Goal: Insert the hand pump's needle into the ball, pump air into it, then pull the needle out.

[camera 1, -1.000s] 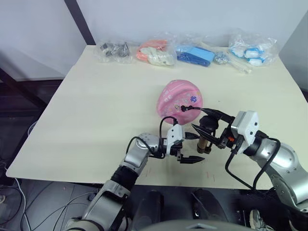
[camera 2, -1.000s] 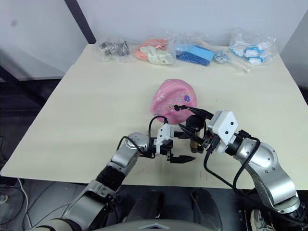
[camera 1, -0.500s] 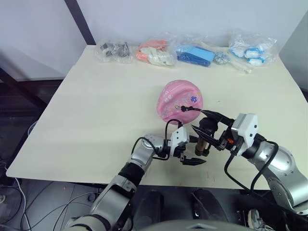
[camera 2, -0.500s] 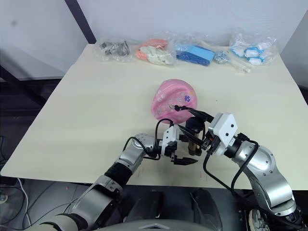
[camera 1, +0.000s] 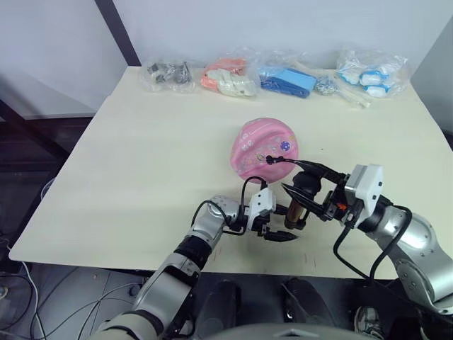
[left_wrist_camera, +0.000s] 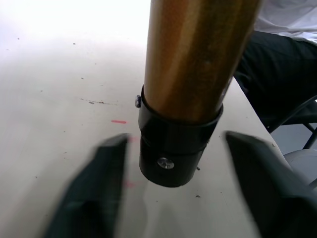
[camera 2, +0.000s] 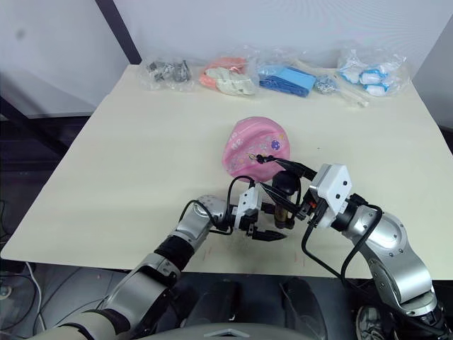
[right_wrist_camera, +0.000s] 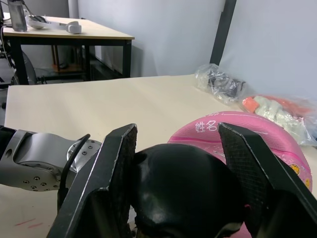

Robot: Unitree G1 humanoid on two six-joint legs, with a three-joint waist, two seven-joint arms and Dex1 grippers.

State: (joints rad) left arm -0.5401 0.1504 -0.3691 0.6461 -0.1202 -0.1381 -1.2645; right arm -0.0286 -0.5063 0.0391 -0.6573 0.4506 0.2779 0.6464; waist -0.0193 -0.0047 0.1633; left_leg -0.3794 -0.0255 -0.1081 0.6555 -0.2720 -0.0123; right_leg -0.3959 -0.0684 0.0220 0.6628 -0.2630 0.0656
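Observation:
The pink ball (camera 1: 265,146) lies mid-table, sagging. A thin black hose (camera 1: 284,161) runs from the hand pump (camera 1: 293,212) to a small black fitting (camera 1: 269,159) resting against the ball; the needle itself is too small to make out. My right gripper (camera 1: 306,185) is shut on the pump's black handle (right_wrist_camera: 183,188), holding the gold barrel (left_wrist_camera: 193,54) upright near the table's front edge. My left gripper (camera 1: 283,224) stands open around the pump's black bottom cap (left_wrist_camera: 173,148), one finger on each side with a gap to the cap.
Several clear bags lie along the far edge of the pale table (camera 1: 141,163): dark parts (camera 1: 168,74), orange and white pieces (camera 1: 228,78), blue pieces (camera 1: 287,80), blue and white pieces (camera 1: 371,71). The table's front edge runs just below both grippers.
My left gripper moved down slightly at the pump's lower end, and its fingers have narrowed around the bottom cap. The right gripper, pump and ball stay put.

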